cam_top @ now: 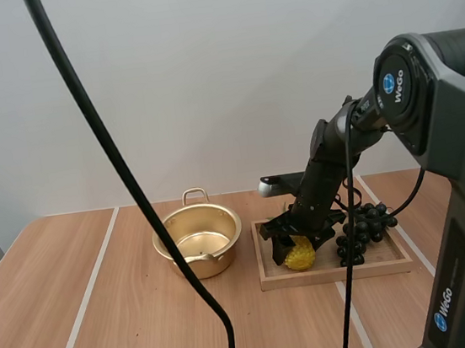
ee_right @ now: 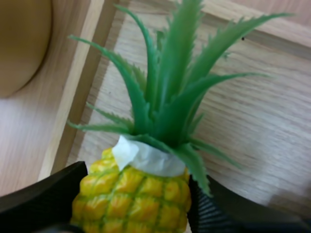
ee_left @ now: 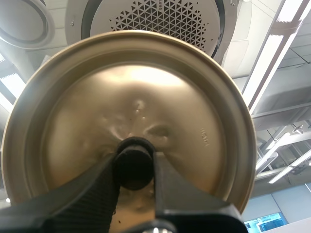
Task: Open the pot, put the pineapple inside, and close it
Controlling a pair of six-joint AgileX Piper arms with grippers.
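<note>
We are pinching the black knob (ee_left: 134, 156) of the round golden lid (ee_left: 194, 121) in our left gripper (ee_left: 135, 170), freeing the golden metal pot (cam_top: 216, 265). Beside it, our right gripper (cam_top: 301, 239) is clamping the yellow leafy pineapple (cam_top: 299, 256) for transfer.

The right gripper (cam_top: 297, 246) reaches into the wooden tray (cam_top: 338, 275), seemingly clasping the pineapple (cam_top: 300, 256); grapes (cam_top: 364, 226) lie just beside, the open pot (cam_top: 216, 262) left of the tray.

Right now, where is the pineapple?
In the high view, right side: the pineapple is in the tray, between the right fingers, left of the grapes.
</note>
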